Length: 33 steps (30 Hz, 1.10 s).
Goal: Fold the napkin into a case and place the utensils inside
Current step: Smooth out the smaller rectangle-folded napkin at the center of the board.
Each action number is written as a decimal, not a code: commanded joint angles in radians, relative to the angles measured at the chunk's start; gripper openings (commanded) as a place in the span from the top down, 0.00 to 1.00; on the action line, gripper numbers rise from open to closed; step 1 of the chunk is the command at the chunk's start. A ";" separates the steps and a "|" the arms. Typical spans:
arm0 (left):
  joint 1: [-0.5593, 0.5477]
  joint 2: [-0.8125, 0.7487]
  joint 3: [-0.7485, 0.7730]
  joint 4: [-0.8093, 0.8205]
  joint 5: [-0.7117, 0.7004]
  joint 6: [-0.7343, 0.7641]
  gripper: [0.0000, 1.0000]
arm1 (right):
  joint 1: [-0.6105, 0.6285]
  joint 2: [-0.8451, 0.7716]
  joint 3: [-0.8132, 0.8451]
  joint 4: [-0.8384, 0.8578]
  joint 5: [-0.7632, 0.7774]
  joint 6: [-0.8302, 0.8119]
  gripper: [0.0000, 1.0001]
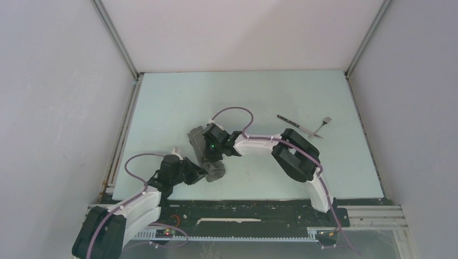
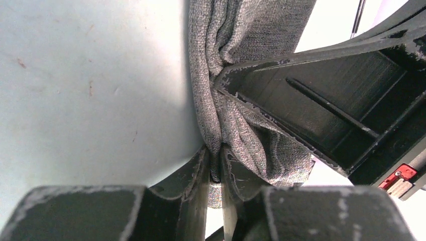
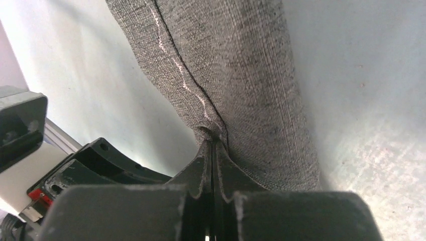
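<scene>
Currently in hand: the folding step. The grey woven cloth napkin [image 1: 197, 139] is a bunched strip gathered lengthwise, not yet a flat case.
Napkin: lies near the middle of the pale green table [image 1: 178, 97], in front of the 2 arms, slanting from far-left to near-right. A pale stitched hem line shows in the right wrist view.
Left gripper [image 2: 216, 168]: black fingers pressed together on a fold at the napkin's near end, with cloth nipped between the tips.
Right gripper [image 3: 212, 150]: jaws clamped tight on a ridge of the same cloth, farther along the strip. The 2 grippers sit just beside each other.
Utensils: 1 dark-handled thin-bladed knife [image 1: 291, 123] and 1 small silvery-headed fork [image 1: 325, 122] lie far-right on the table, well apart from the napkin. Whether they touch cannot be told.
Next move: by the look of it, the left gripper must let go of the cloth. The right pinch needs to hold, or the layers may slip.
After that: 1 gripper would have to let go and fetch the utensils, neither of which is yet inside.
</scene>
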 commanded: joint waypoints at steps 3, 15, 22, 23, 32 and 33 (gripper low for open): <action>-0.012 0.017 -0.003 -0.025 -0.011 0.016 0.78 | 0.002 -0.085 -0.127 0.189 0.056 0.109 1.00; -0.001 -0.402 0.211 -0.596 -0.241 0.174 0.44 | -0.012 -0.055 -0.253 0.358 0.080 0.132 1.00; 0.225 -0.191 0.330 -0.470 -0.042 0.179 0.60 | -0.014 -0.068 -0.299 0.389 0.081 0.131 1.00; 0.236 -0.149 0.332 -0.408 -0.019 0.172 0.61 | -0.015 -0.067 -0.300 0.391 0.081 0.132 1.00; 0.240 0.269 0.449 -0.081 0.123 0.227 0.77 | -0.007 -0.068 -0.305 0.405 0.082 0.120 1.00; 0.241 0.298 0.451 -0.073 0.117 0.231 0.77 | -0.004 -0.069 -0.304 0.405 0.083 0.114 1.00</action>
